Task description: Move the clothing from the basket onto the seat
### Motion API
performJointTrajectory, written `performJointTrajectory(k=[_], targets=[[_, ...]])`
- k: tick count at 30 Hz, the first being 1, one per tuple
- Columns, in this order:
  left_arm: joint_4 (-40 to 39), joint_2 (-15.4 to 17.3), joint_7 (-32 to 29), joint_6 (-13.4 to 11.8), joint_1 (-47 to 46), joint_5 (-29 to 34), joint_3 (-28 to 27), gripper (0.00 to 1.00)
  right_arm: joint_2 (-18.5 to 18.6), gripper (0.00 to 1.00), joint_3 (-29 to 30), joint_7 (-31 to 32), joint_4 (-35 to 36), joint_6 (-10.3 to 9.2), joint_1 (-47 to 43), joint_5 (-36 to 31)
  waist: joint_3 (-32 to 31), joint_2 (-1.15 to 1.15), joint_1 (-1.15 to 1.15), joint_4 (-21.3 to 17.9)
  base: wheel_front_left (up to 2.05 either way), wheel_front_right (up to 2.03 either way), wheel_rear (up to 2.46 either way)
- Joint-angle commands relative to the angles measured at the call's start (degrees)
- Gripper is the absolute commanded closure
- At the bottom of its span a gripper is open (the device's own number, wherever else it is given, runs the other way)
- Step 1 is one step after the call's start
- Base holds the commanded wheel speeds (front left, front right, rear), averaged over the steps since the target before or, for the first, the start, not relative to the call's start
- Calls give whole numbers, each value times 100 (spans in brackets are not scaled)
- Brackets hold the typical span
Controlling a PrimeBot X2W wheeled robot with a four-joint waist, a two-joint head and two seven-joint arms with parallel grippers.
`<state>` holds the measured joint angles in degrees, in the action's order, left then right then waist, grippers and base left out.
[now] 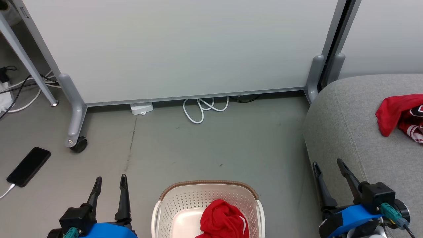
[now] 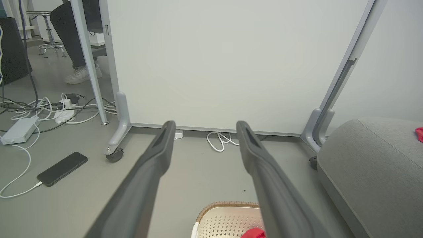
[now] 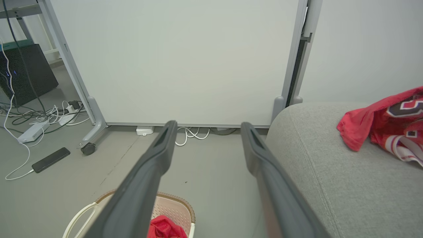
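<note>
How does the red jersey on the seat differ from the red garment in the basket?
The jersey lies on the grey seat; the other garment sits bunched in the basket. The jersey shows white-and-black trim; the other garment looks almost plain red. Both are red and crumpled.

Black phone (image 1: pixel 28 167) (cable (image 1: pixel 6 191) attached) on floor (image 1: pixel 198 152) nr wheeled partition (image 1: pixel 185 49), white cord (image 1: pixel 205 105).

A grey floor (image 1: pixel 205 148) carried a cream basket (image 1: pixel 208 182), a black phone (image 1: pixel 29 166) on a white cable (image 1: pixel 6 191), and a coiled white cord (image 1: pixel 201 110) by a wheeled partition (image 1: pixel 185 49); the grey seat (image 1: pixel 347 132) at right bore a red jersey (image 1: pixel 396 112)
</note>
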<state>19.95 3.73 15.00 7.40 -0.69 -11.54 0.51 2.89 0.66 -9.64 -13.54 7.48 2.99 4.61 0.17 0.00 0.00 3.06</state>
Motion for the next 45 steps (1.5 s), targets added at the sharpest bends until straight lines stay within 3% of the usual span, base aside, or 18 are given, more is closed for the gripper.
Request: performJointTrajectory(k=[1,24,32,45], targets=[[-9,11,27,7,-21,3,-4,0,-1,0,14,-26,-6,3,-45,7,8,0,0,-6,0,0,0],[86,63,27,8,-182,-38,200,0,-2,0,-173,-31,113,3,200,164,401,0,0,-352,0,0,0],[518,201,27,9,-668,-144,480,0,-2,0,-468,20,432,2,629,35,1203,0,0,-866,0,0,0],[1865,426,27,8,-1948,-473,1232,0,-4,0,-881,-210,643,3,1439,183,2882,0,0,-1828,0,0,0]])
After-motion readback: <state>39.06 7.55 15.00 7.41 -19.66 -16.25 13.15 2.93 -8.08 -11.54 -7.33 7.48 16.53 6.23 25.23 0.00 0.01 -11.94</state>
